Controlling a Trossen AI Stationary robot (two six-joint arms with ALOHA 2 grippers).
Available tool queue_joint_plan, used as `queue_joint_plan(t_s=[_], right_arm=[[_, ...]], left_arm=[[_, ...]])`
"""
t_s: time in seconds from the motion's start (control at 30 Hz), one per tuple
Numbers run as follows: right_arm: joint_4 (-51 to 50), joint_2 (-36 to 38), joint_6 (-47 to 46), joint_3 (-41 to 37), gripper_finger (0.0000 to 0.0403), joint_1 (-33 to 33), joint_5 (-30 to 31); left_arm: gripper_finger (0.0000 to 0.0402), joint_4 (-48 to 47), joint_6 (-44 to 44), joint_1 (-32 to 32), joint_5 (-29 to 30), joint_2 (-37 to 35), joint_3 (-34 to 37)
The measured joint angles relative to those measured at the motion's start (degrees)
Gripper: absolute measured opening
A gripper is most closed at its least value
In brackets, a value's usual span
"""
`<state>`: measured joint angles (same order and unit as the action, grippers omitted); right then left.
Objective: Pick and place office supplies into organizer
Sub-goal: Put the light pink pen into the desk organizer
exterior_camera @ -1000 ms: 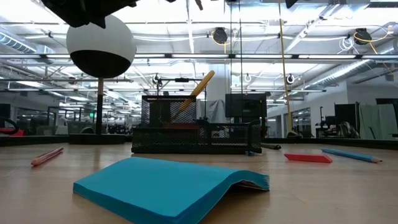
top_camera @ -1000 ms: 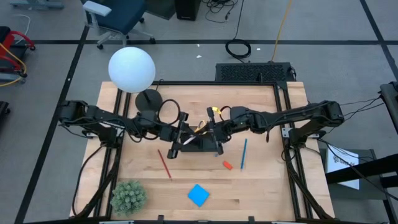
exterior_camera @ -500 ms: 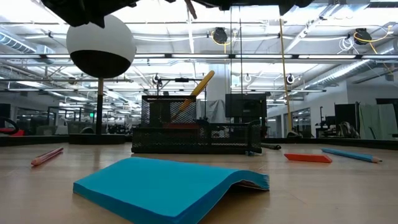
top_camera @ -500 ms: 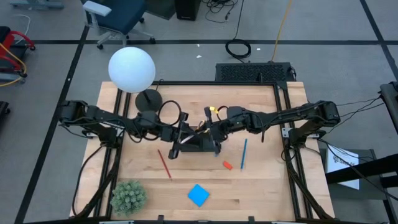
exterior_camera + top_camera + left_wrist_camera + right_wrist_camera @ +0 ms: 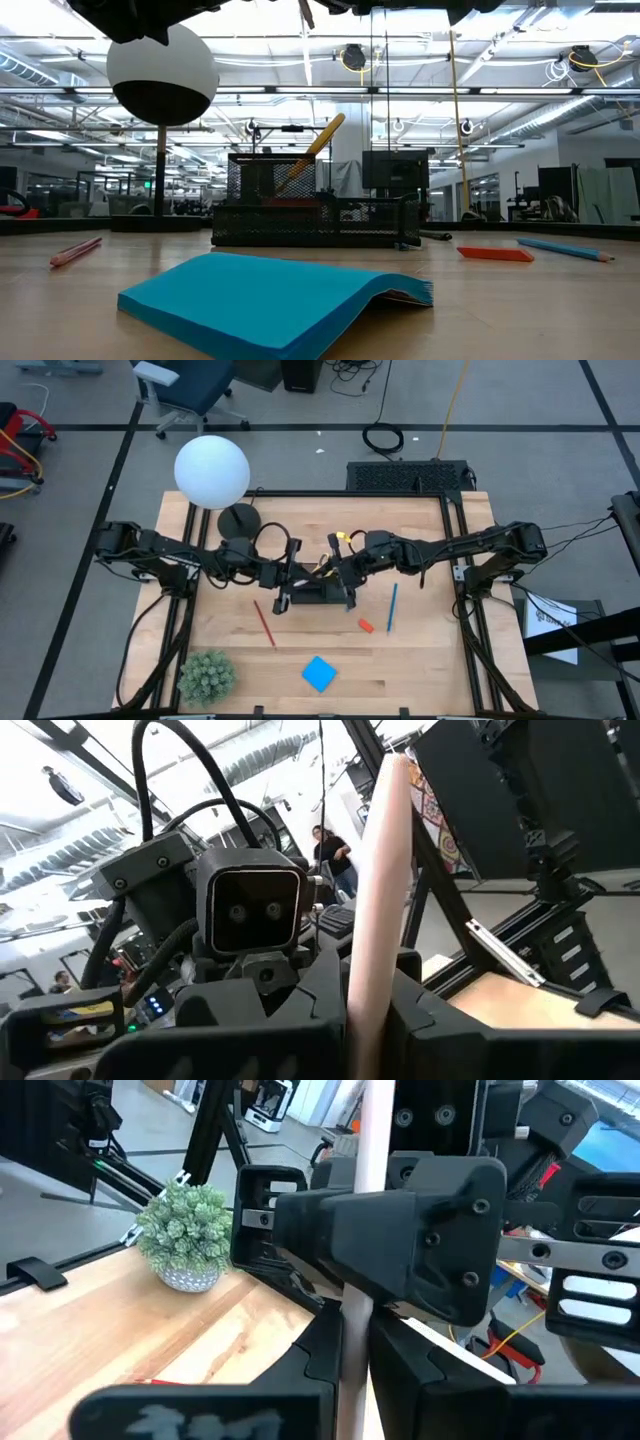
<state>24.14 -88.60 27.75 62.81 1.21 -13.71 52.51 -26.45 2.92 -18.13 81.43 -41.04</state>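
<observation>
Both arms meet over the organizer [image 5: 322,592], a black mesh tray at mid-table. Left gripper [image 5: 287,582] and right gripper sit over the tray's middle, the two nearly touching.

A pale pencil [image 5: 378,900] runs upright between the left gripper's fingers [image 5: 300,1010], which are clenched on its lower shaft. In the right wrist view the same pale shaft [image 5: 358,1280] also passes between the right gripper's own dark fingers [image 5: 400,1360], pressed close around it (so both grippers appear to grasp one pencil; from above the pencil is mostly hidden by the gripper bodies, so I cannot say where its tip stands over the tray).

Low view: yellow-handled scissors [image 5: 312,150] lean tilted out of the tall compartment of the organizer.

On the table:
- red pencil [image 5: 264,622], near left of the tray
- blue pencil [image 5: 391,607], right of the tray
- orange-red eraser [image 5: 366,625], between tray and blue pencil, nearer side
- blue note pad [image 5: 319,673], near edge, centre
- green plant [image 5: 206,676], near left corner
- white globe lamp [image 5: 211,471], far left
</observation>
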Motion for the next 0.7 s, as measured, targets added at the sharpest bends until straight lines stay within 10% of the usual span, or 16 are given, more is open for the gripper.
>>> queue_joint_plan(t_s=[0.7], right_arm=[[-1.6, 0.0, -3.6, 0.0, 0.0108, 0.4, 0.5]], left_arm=[[0.0005, -1.6, -1.6, 0.3, 0.2, 0.0, 0.0]])
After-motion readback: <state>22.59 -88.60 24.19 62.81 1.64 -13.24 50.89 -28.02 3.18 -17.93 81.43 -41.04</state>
